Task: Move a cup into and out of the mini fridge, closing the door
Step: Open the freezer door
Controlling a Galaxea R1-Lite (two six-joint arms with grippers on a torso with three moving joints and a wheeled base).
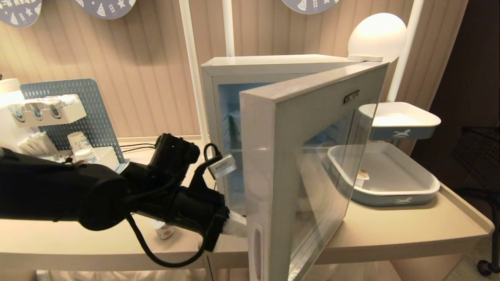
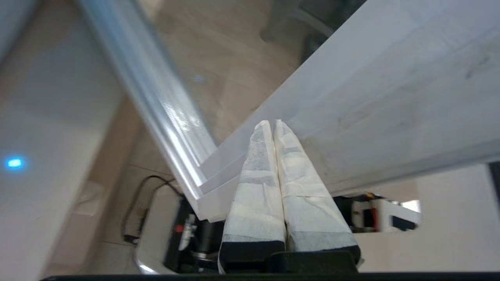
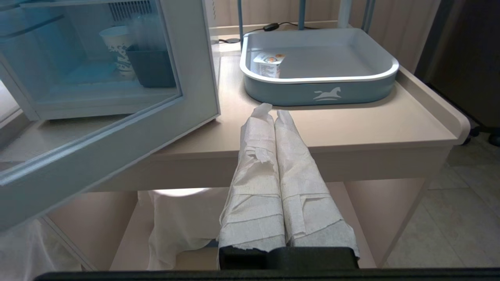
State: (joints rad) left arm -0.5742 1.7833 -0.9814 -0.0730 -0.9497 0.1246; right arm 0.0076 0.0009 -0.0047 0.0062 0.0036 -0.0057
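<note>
Two small white cups with orange print show here, and neither is near a closed end effector's tips. One cup [image 1: 165, 231] stands on the table [image 1: 390, 230] under the left arm, just behind and below the wrist in the head view, partly hidden by the arm and its cable. The other cup [image 3: 268, 63] sits in the near left corner of the blue tray [image 3: 324, 93], well ahead of the right end effector [image 3: 272, 111].

The mini fridge [image 1: 273, 62] stands on the table with its door [image 1: 312, 164] swung wide toward the robot. The left end effector [image 2: 272, 124] has its white-wrapped fingers [image 2: 259, 156] pressed together with nothing between them. Their tips lie against the inner face of the door near its lower free corner, by the edge of the glass pane. In the head view the same tips reach the door's free edge low down, just above the table.

The right end effector hangs in front of the table, above the level of its top, fingers [image 3: 289, 156] together and empty, pointing toward the tray. The open door stands off to that arm's left.

Inside the fridge a taller paper cup [image 3: 117, 47] with a blue pattern stands on the floor of the cabinet beside a dark bin [image 3: 150, 66], seen through the door's glass.
</note>
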